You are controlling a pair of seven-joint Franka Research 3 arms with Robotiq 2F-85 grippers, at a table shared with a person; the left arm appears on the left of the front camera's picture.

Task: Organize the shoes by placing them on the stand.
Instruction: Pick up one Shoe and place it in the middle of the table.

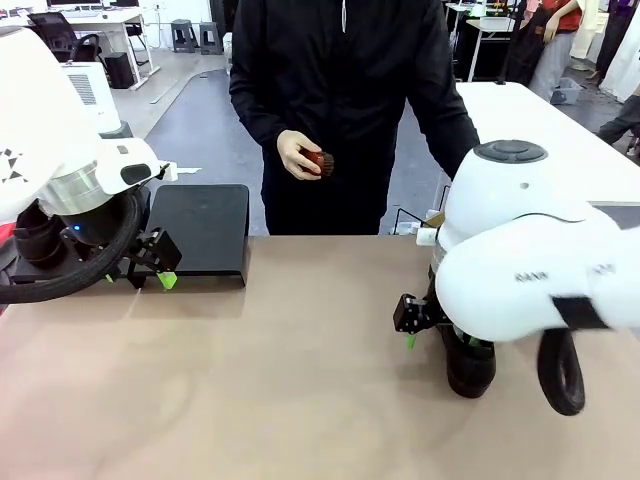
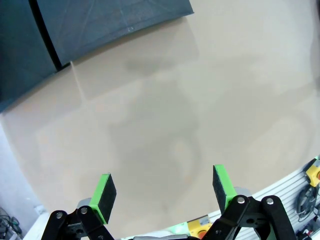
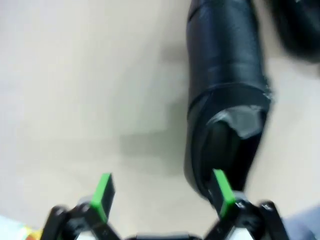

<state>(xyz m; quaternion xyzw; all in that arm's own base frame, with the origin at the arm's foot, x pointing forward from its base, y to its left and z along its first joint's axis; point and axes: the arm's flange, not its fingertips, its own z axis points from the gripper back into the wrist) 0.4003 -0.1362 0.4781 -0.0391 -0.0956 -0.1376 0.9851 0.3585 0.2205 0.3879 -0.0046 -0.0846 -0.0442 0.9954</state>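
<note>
A black glossy shoe (image 3: 225, 85) lies on the tan table, with whitish paper in its opening. My right gripper (image 3: 162, 194) hovers open over its heel end. One green pad overlaps the shoe's rim and the other is above bare table. Part of a second shoe (image 3: 300, 30) shows at the top right corner. From the front, the shoe (image 1: 470, 368) pokes out beneath my right gripper (image 1: 410, 325). The matte-black stand (image 1: 200, 228) sits at the far left with a dark shoe on its left part. My left gripper (image 1: 155, 268) hangs open just in front of the stand (image 2: 100, 20), its jaws (image 2: 164, 190) holding nothing.
A person in a black jacket stands at the far side of the table, one hand (image 1: 298, 155) holding a small brown object. The broad middle of the tan tabletop (image 1: 280, 380) lies between my two arms.
</note>
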